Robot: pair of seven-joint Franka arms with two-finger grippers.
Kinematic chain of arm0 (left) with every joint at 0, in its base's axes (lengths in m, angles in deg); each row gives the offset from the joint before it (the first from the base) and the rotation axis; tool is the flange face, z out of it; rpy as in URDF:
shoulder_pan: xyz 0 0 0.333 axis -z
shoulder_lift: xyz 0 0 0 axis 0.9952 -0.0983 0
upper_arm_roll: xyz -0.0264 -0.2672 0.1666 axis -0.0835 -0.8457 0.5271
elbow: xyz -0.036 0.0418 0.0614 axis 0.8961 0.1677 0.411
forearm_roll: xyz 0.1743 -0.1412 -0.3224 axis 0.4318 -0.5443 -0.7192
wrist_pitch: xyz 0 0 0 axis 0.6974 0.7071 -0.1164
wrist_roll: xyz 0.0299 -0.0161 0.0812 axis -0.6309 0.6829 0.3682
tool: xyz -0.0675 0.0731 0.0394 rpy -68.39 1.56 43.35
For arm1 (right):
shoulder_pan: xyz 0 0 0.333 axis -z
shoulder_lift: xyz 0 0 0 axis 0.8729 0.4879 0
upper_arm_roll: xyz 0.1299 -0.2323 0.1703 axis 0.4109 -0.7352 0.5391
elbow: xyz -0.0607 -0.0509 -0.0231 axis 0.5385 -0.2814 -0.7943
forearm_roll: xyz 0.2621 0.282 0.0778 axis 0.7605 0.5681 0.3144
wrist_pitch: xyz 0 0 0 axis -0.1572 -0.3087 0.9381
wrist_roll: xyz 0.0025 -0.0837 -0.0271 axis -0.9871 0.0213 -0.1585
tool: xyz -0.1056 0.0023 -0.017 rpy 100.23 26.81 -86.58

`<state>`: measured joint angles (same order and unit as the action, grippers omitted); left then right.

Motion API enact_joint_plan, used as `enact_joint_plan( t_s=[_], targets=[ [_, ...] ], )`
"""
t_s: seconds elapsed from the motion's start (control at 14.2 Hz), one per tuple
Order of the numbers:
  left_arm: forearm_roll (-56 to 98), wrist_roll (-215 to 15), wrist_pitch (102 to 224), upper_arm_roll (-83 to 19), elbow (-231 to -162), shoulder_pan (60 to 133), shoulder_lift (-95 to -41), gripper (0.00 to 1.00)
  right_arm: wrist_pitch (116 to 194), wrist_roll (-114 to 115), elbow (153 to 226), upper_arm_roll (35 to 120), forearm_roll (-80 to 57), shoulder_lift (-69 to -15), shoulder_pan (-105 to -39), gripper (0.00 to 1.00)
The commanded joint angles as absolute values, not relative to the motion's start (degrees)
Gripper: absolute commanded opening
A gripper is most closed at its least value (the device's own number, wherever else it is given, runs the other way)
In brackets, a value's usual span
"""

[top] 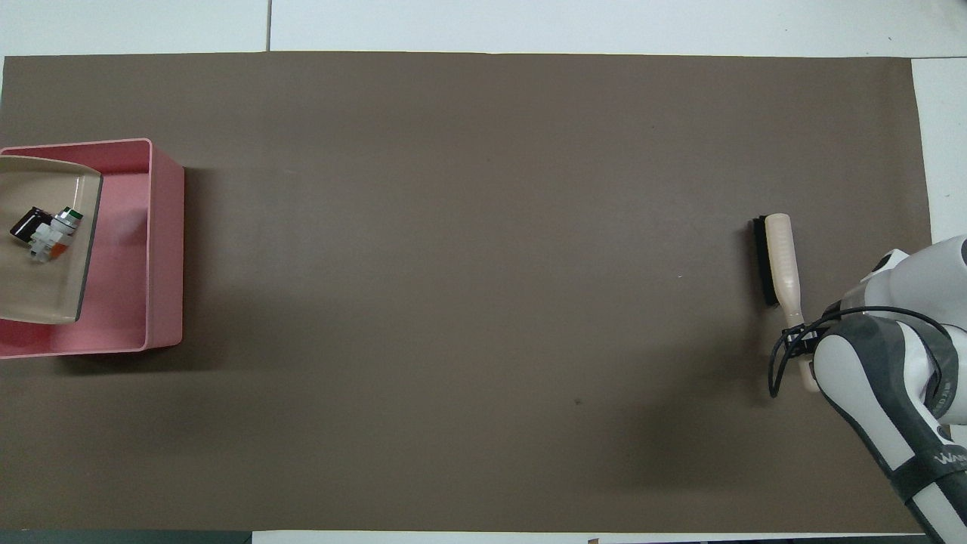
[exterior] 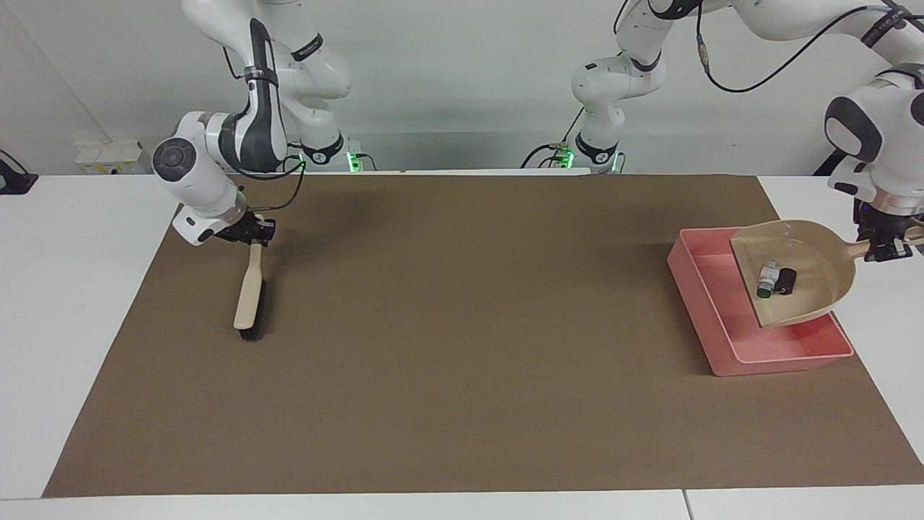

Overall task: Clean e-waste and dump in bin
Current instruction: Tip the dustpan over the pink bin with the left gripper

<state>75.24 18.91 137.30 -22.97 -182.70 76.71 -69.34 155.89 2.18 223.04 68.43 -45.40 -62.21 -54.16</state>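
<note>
My left gripper (exterior: 886, 247) is shut on the handle of a beige dustpan (exterior: 808, 278), held tilted over the pink bin (exterior: 694, 292), mouth sloping down into it. Both e-waste bits lie in the pan, close together near its lower lip: the white one with green marks (exterior: 766, 280) and the dark cylinder (exterior: 786, 279). From overhead the dustpan (top: 38, 291) covers part of the bin (top: 162, 242), with the white bit (top: 51, 234) beside the dark one (top: 26, 222). My right gripper (exterior: 254, 232) is shut on the handle of a brush (exterior: 249, 300).
A brown mat (exterior: 462, 339) covers most of the white table. The brush (top: 778, 261) hangs bristle end down, low over the mat at the right arm's end. The bin sits on the mat's edge at the left arm's end.
</note>
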Motion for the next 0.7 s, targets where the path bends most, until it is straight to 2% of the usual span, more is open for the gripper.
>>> enact_joint_plan(
  t_s=[0.0, 0.07, 0.14, 0.21, 0.28, 0.35, 0.42, 0.49, 0.63],
  targets=[
    [81.83, 16.68, 138.28, -22.34, -185.31, 78.99, -68.12, 0.0, 156.61, 4.34, 224.56, 69.07, -46.33, -64.24, -53.33, 0.0],
    [84.74, 14.76, 138.28, -22.34, -187.15, 80.22, -67.34, 0.0, 156.61, 4.34, 224.56, 69.15, -46.33, -64.24, -53.33, 0.06],
    [87.72, 12.05, 138.28, -22.42, -189.43, 80.49, -66.29, 0.0, 156.52, 4.25, 224.56, 69.16, -46.59, -64.24, -53.33, 0.2],
    [90.36, 9.93, 138.28, -22.42, -191.45, 81.36, -65.23, 0.0, 156.43, 4.25, 224.56, 69.16, -46.59, -64.24, -53.24, 0.38],
    [92.04, 9.47, 138.11, -22.42, -191.65, 81.46, -65.05, 0.0, 156.34, 4.25, 224.56, 69.16, -46.59, -64.24, -53.24, 0.45],
    [92.58, 9.47, 137.5, -22.42, -191.3, 81.55, -65.04, 0.0, 156.34, 4.17, 224.56, 69.16, -46.59, -64.24, -53.24, 0.56],
    [92.59, 9.82, 137.14, -22.42, -190.52, 81.9, -64.96, 0.0, 156.26, 3.9, 224.39, 69.16, -46.59, -64.24, -53.24, 0.81],
    [92.59, 10.17, 135.57, -22.42, -189.2, 81.9, -64.87, 0.0, 156.17, 3.81, 224.04, 69.16, -46.59, -64.15, -53.24, 0.99],
    [92.24, 10.52, 132.32, -23.04, -187.87, 81.99, -62.95, 0.0, 155.73, 3.81, 221.24, 69.16, -46.5, -63.36, -53.5, 0.99]
  ],
)
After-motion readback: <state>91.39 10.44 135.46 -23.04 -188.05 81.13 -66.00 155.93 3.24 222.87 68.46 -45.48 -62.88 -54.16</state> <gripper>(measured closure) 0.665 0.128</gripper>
